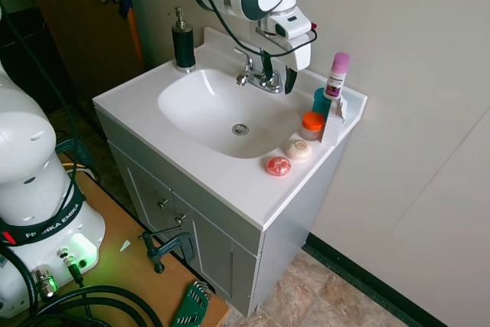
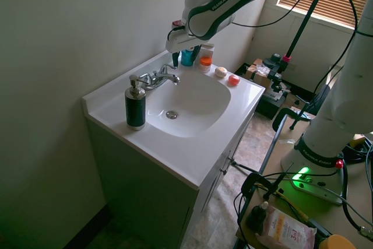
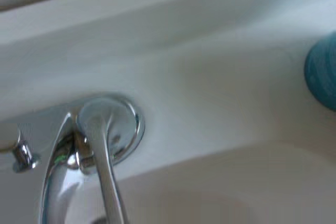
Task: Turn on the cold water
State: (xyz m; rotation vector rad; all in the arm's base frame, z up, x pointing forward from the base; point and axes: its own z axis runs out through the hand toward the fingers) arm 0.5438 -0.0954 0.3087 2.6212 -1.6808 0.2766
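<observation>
Chrome right lever [image 1: 269,80] just below tool [image 1: 278,74].

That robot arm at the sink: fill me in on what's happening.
The white arm has its gripper hanging over the chrome faucet at the back of the sink, close by the right-hand lever that controls the cold water. It does not appear to hold the lever yet. No water is running and the basin looks dry. The soap pump and the toiletries along the counter sit untouched.
</observation>
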